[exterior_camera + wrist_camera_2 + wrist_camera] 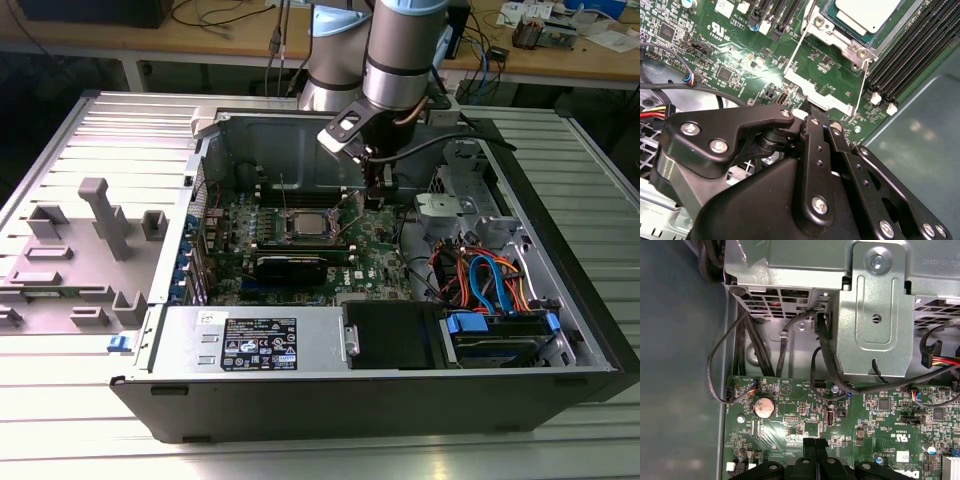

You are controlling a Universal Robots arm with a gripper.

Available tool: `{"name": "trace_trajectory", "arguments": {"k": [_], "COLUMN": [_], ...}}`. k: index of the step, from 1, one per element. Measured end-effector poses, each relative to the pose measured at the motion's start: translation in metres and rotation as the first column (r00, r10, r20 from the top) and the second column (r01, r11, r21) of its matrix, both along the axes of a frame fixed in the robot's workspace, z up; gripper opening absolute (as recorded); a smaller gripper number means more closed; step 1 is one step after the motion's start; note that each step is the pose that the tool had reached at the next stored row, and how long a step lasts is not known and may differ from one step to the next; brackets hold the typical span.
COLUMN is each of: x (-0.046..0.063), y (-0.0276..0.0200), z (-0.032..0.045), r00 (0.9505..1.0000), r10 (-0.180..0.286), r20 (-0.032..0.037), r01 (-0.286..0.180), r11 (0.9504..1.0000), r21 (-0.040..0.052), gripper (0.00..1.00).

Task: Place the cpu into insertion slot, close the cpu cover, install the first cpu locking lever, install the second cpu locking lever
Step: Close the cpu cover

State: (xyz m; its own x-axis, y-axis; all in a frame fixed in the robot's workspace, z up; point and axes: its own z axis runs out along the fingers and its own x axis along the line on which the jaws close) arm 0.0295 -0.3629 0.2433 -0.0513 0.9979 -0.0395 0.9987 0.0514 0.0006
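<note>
The cpu [305,224] [867,12] lies silvery top up in the insertion slot [836,40] on the green motherboard [372,272] [865,415]. The cpu cover [817,95] stands swung up off the slot, its silver frame edge facing the gripper. Two thin wire locking levers [799,47] [861,87] stick up beside it. My gripper [375,195] [820,120] [815,442] hangs just to the exterior view's right of the slot, low over the board. Its black fingers are pressed together right at the cover's free edge. Whether they touch the cover I cannot tell.
The open computer case has a power supply [255,340] at the front. A metal drive cage [875,310] and cable bundles [480,275] crowd the exterior view's right. Long memory slots [910,45] flank the socket. Grey plastic fixtures [95,240] sit outside, at the exterior view's left.
</note>
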Motion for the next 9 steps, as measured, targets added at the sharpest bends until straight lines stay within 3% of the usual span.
{"name": "trace_trajectory", "arguments": {"k": [9], "x": [-0.0021], "y": [0.0000], "z": [-0.0003], "r00": [1.0000], "r10": [0.000], "r20": [-0.0001], "r01": [0.000], "r11": [1.0000], "r21": [0.0000], "gripper": [0.11]}}
